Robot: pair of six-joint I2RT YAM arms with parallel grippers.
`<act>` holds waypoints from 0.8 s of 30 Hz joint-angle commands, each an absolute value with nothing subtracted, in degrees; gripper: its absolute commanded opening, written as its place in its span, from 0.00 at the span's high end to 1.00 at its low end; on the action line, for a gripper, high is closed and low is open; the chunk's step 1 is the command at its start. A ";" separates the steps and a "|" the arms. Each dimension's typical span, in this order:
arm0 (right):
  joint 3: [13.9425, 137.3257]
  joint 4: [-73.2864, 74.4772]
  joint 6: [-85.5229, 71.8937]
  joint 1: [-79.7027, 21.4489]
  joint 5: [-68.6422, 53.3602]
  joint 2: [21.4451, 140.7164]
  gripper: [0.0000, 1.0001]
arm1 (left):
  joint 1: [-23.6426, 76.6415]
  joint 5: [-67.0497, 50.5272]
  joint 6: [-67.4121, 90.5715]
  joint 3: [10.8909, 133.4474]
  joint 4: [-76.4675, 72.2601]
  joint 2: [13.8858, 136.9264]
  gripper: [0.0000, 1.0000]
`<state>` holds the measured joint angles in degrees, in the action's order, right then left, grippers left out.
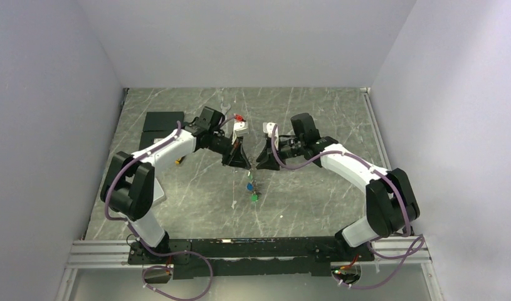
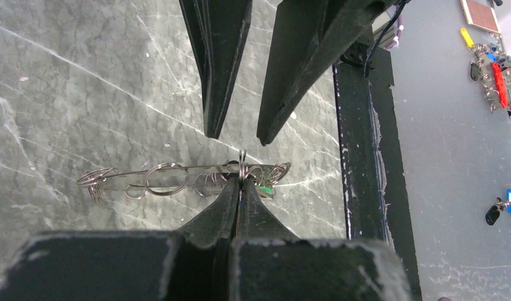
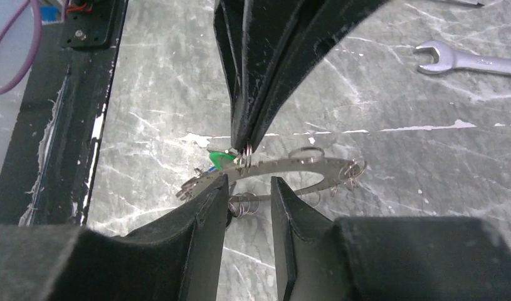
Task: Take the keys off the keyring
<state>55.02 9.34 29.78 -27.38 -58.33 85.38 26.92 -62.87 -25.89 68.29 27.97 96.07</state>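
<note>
One keyring [image 3: 278,165], one green key [image 1: 254,198], one blue key [image 1: 249,186].
Your left gripper [image 2: 241,182] is pinching the keyring; right gripper [image 3: 249,183] is gaping empty — key blades are hiding.

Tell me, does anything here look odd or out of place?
A silver wrench lies on the table, unrelated to the keyring that the left gripper pinches. Nothing looks spilled or broken.

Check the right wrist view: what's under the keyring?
Under the keyring hang small wire loops. A green key shows by its left end, with marble table beneath. The right gripper hides the near stretch.
</note>
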 commanded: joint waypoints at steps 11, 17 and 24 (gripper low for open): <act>61.46 17.86 36.96 -31.90 -51.96 84.77 0.70 | 28.61 -60.64 -28.83 71.90 31.09 96.55 1.00; 62.12 18.70 37.96 -32.67 -50.49 85.19 0.78 | 28.89 -60.65 -28.84 72.80 31.66 96.78 1.00; 62.14 19.35 39.21 -33.37 -49.86 85.37 0.81 | 29.00 -61.08 -28.24 73.54 31.82 97.02 1.00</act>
